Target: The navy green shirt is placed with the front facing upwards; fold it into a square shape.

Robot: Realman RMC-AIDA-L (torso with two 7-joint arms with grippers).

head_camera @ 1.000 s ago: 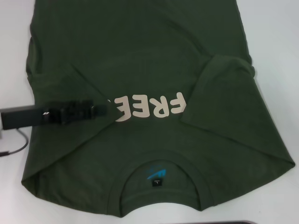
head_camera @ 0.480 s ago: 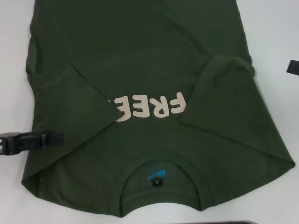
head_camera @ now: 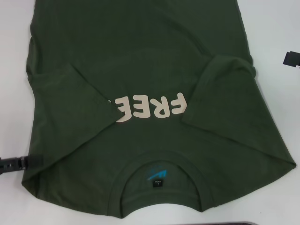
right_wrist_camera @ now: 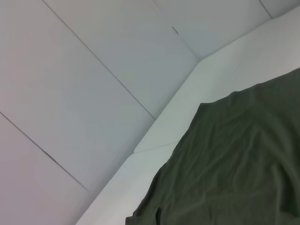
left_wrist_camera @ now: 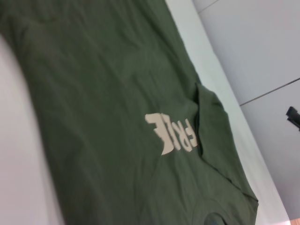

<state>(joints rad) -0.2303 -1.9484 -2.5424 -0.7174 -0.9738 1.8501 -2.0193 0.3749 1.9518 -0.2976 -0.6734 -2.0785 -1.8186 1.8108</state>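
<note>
Navy green shirt (head_camera: 140, 70) flat on the white bench (head_camera: 276, 28), front up, collar toward me, both sleeves folded in over the chest. Long axis runs away from me, collar to hem. Left gripper (head_camera: 18, 162) sits at the shirt's left edge near the shoulder corner, clearly nearer. Right gripper (head_camera: 292, 59) is off the cloth on the right. I cannot tell either gripper's finger state; neither appears to hold cloth.

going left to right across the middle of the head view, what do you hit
left tool at the shirt's left edge → left sleeve folded inward → FREE letters → right sleeve folded inward → bare table → right tool at the picture's right edge
</note>
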